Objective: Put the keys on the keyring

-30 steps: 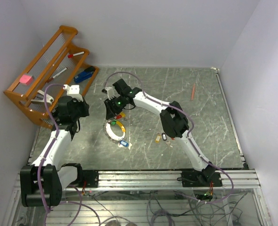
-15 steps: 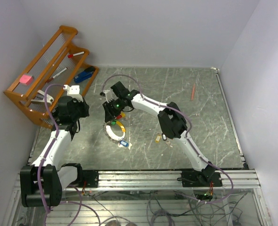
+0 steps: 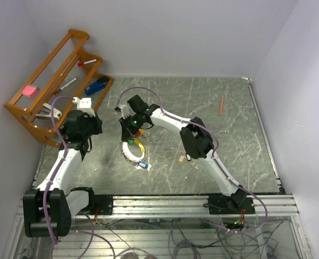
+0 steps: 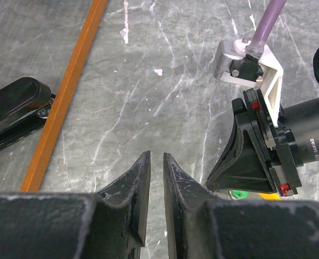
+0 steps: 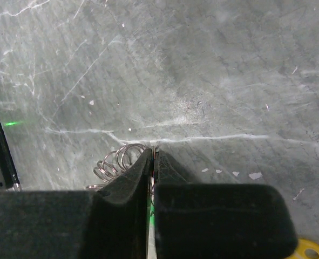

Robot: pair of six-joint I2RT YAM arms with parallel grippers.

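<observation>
Keyring (image 3: 130,150): top view, on the tabletop (image 3: 229,118) just under my right tool (image 3: 131,129), keys (image 3: 134,142) bunched against it, coloured green, yellow, red and blue. I judge it light, stiff, slippery wire, best pinched across the bare metal. Left wrist view: left tool (image 4: 155,156) narrowly parted, empty, above the tabletop. Right wrist view: right tool closed tight beside silvery coils (image 5: 115,162). Whether it pinches wire, I cannot tell.
</observation>
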